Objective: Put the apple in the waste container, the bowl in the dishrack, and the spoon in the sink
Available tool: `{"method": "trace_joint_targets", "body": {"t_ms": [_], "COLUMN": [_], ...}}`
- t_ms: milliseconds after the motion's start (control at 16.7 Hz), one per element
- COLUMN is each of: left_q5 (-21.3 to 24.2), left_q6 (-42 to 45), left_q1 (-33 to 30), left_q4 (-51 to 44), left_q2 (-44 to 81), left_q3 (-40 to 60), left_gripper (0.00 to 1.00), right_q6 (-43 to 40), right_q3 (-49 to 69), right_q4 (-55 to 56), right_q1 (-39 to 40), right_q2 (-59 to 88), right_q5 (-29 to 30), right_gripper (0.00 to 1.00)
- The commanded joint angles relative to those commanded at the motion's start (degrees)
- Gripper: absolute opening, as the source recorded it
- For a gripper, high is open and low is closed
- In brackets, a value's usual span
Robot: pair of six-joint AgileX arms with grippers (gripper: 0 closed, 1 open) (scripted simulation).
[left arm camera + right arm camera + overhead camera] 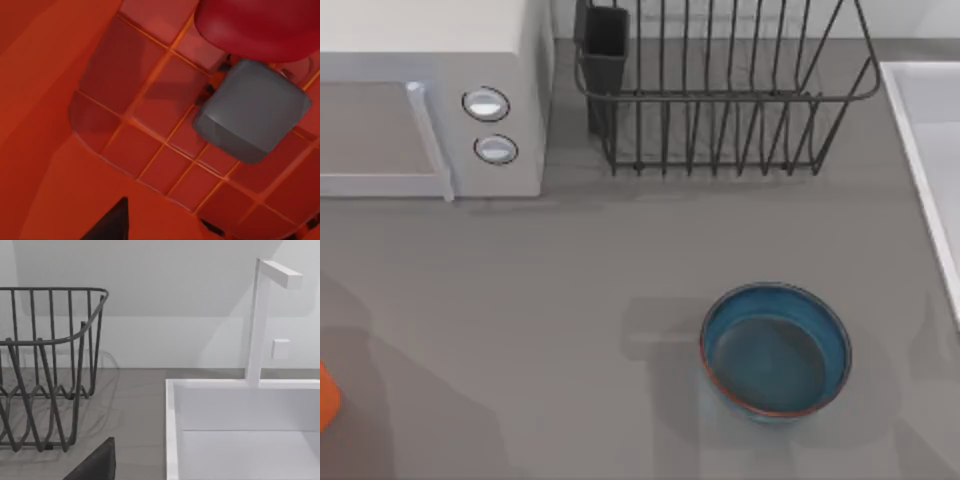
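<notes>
Dropping apple (pixel 260 25) into orange waste container (pixel 150 130) at table's left edge | left gripper: grip state unclear | next: bowl (pixel 775 350) to dishrack (pixel 720 90)

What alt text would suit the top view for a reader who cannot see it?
A blue bowl sits upright and empty on the grey table, right of centre. Behind it stands the dark wire dishrack, with a white microwave at back left and the sink rim at the right edge.

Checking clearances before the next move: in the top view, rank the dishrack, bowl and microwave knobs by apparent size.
1. dishrack, cut off by the frame.
2. bowl.
3. microwave knobs, both look alike.
</notes>
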Motion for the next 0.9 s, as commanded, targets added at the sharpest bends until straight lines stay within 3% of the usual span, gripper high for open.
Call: {"method": "trace_joint_targets", "body": {"t_ms": [540, 900], "left_q5": [0.83, 0.84], "left_q6": [-3.32, -24.04], "left_q1": [-0.72, -5.48], "left_q4": [-0.28, 10.87], "left_q2": [-4.06, -18.63], "left_q3": [0.47, -9.48], "left_gripper": [1.00, 1.00], "right_q6": [0.00, 0.00], "right_q3": [0.00, 0.00], "right_q4": [0.00, 0.00], "right_q1": [0.00, 0.00], "right_q2": [0.00, 0.00], "right_q5": [0.00, 0.00], "right_gripper": [1.00, 1.00]}}
